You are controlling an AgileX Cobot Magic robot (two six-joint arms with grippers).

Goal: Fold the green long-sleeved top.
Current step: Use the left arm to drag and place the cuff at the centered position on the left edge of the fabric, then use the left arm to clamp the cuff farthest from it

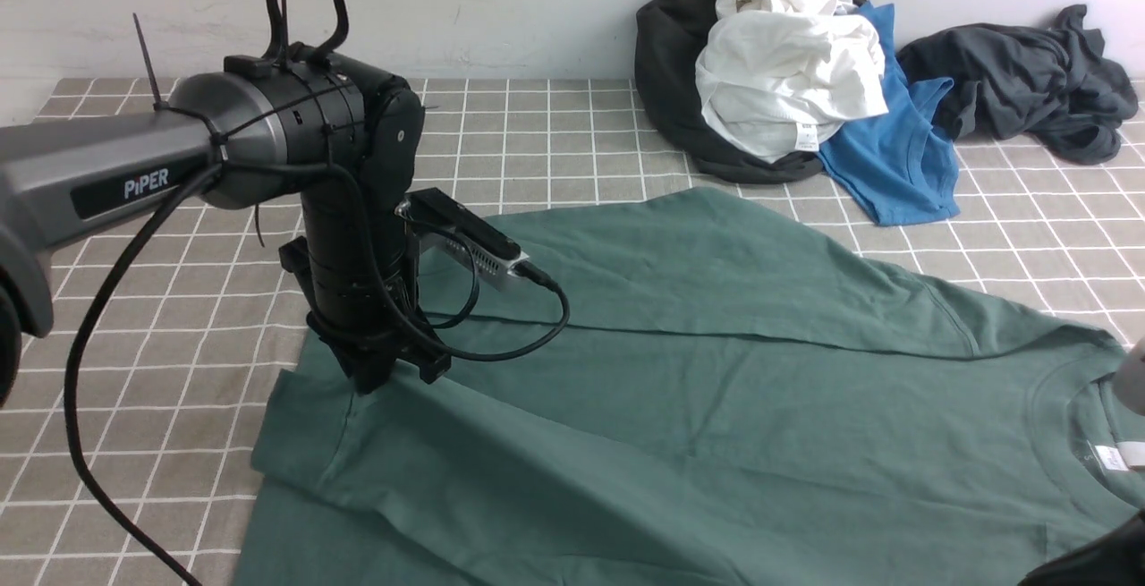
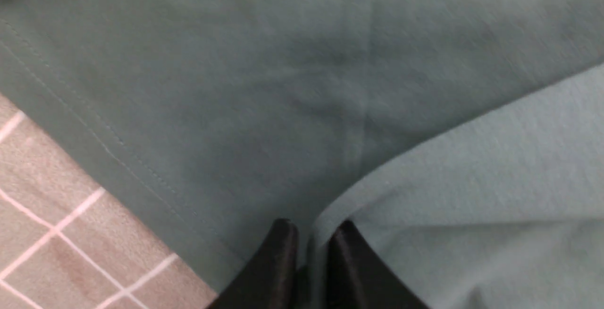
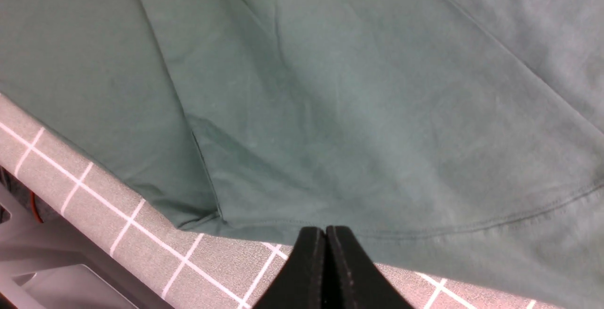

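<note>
**On the checked cloth: green top laid out, a gripper at either side**

Across the checked cloth (image 1: 537, 139) lies the green long-sleeved top (image 1: 716, 389), its near edge cut off by the bottom of the front view. Only a grey and black sliver of the right arm shows at that view's right edge, beside the collar. The left gripper's (image 1: 385, 376) fingertips are out of sight behind a raised fold at the other end of the top.

The left arm (image 1: 89, 165) reaches in level, its wrist bent straight down. From its wrist camera, the left gripper (image 2: 314, 229) stands nearly closed, with a folded edge of the top (image 2: 236, 87) pinched between its fingers. The right gripper (image 3: 325, 229) has its fingers pressed together in the air above the hem of the top (image 3: 377, 111). No cloth is caught between them.

The left arm reads "PiPER". The top's white neck label (image 1: 1109, 456) and a tag on the white garment (image 1: 787, 58) behind are too small to read.
</note>
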